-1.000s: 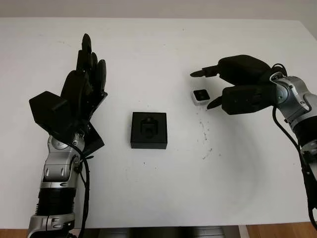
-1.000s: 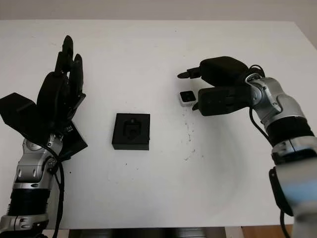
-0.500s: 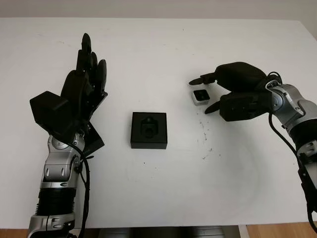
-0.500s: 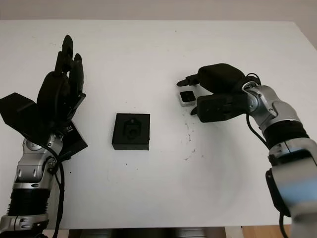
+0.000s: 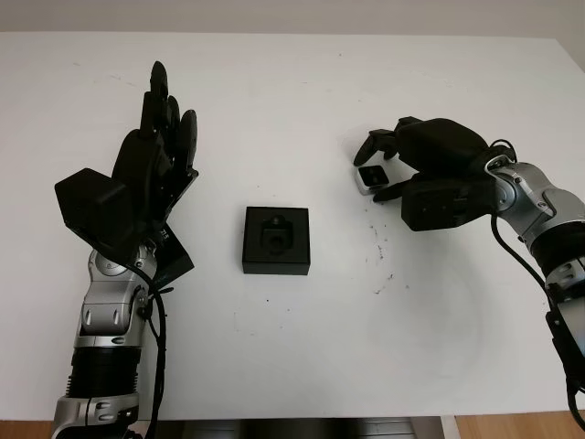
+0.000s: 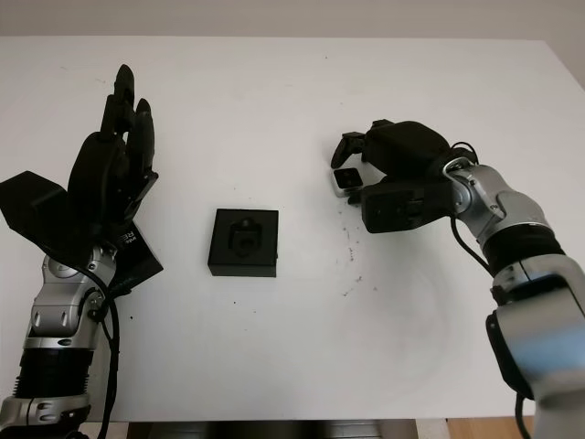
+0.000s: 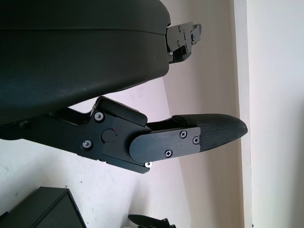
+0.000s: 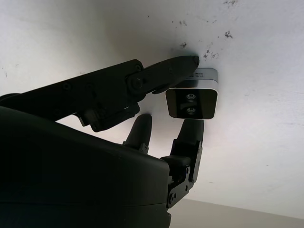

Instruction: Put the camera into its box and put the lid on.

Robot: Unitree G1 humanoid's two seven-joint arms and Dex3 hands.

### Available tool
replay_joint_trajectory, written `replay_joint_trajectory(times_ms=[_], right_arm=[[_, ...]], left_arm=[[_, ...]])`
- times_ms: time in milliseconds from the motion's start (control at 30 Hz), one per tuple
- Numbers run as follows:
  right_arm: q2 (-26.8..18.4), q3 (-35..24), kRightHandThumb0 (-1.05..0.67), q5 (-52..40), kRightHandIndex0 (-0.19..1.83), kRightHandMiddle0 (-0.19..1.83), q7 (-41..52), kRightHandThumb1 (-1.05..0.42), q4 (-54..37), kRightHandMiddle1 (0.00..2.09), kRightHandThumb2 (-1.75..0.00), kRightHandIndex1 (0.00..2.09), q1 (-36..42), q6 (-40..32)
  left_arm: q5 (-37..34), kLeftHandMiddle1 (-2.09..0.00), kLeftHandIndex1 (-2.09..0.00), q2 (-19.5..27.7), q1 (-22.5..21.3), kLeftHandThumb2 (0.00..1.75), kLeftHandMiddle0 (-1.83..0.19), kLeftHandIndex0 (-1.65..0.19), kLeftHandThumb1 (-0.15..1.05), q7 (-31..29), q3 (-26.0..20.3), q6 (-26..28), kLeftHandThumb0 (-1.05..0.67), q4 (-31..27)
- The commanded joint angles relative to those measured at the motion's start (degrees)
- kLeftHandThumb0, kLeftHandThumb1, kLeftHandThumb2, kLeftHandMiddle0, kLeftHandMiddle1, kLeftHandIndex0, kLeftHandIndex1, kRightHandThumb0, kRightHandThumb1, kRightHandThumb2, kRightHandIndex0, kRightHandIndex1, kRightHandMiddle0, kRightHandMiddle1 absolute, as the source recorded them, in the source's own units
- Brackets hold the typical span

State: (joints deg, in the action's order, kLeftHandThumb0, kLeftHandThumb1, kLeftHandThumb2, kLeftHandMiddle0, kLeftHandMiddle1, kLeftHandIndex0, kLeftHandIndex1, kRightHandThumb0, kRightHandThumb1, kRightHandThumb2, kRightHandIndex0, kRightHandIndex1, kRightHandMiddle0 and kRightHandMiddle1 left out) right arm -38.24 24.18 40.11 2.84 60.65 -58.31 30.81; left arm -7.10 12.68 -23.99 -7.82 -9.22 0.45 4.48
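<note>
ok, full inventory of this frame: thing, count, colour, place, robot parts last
table: 1, white, under everything.
box: 1, black, open, no lid on it, table centre, between the two arms.
camera: 1, small, silver body with black face, on the table right of the box, between the fingers of the right robot hand.
dark specks: several, black, scattered on the table right of the box.
left robot hand: 1, black, left of the box, open, holding nothing.
right robot hand: 1, black, at the camera, fingers closing on it from two sides; camera is still on the table.
</note>
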Motion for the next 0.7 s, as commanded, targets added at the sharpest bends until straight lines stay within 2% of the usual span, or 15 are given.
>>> replay_joint_trajectory(times_ms=[0,133,300,400,533,667], right_arm=[[-0.65,0.45,-0.41,0.52,0.09,0.23,-0.57,-0.95,1.06,1.18,-0.06,1.52,-0.19,-0.11],[-0.55,1.0,-0.42,1.18,0.06,0.24,-2.68,-0.93,2.45,1.28,-0.05,1.68,-0.3,0.86],[-0.37,2.01,-0.45,2.08,0.0,0.19,-1.3,-0.94,2.95,1.31,-0.05,1.68,-0.96,-0.7],[-0.33,2.43,-0.47,2.27,-0.08,0.18,-0.16,-0.94,2.83,1.31,-0.05,1.81,-1.16,-1.64],[-0.39,2.34,-0.48,1.56,-0.07,0.21,0.68,-0.93,2.74,1.25,-0.05,1.79,-1.01,-1.54],[-0.66,2.21,-0.4,1.18,-0.03,0.3,0.35,-0.96,2.45,1.26,-0.06,1.85,-0.58,-0.06]], left_arm=[[-0.16,0.0,0.0,-0.05,0.02,0.55,0.19,0.19,1.05,0.07,-0.22,-0.59,-0.8,-0.28],[0.08,0.0,0.0,0.07,0.15,0.55,0.19,0.19,1.05,0.22,-0.15,-0.36,-0.8,-0.61],[0.31,0.0,0.0,0.35,0.2,0.55,0.19,0.19,1.05,0.2,-0.19,-0.13,-0.81,-0.8],[-0.02,0.0,0.0,0.45,0.27,0.54,0.19,0.19,1.05,-0.18,-0.26,0.12,-0.81,-1.06],[0.01,0.0,0.0,0.36,0.41,0.53,0.19,0.19,1.05,-0.12,-0.27,0.07,-0.81,-1.31],[-0.13,0.0,0.0,0.04,0.38,0.53,0.19,0.19,1.05,0.19,-0.34,0.11,-0.8,-1.35]])
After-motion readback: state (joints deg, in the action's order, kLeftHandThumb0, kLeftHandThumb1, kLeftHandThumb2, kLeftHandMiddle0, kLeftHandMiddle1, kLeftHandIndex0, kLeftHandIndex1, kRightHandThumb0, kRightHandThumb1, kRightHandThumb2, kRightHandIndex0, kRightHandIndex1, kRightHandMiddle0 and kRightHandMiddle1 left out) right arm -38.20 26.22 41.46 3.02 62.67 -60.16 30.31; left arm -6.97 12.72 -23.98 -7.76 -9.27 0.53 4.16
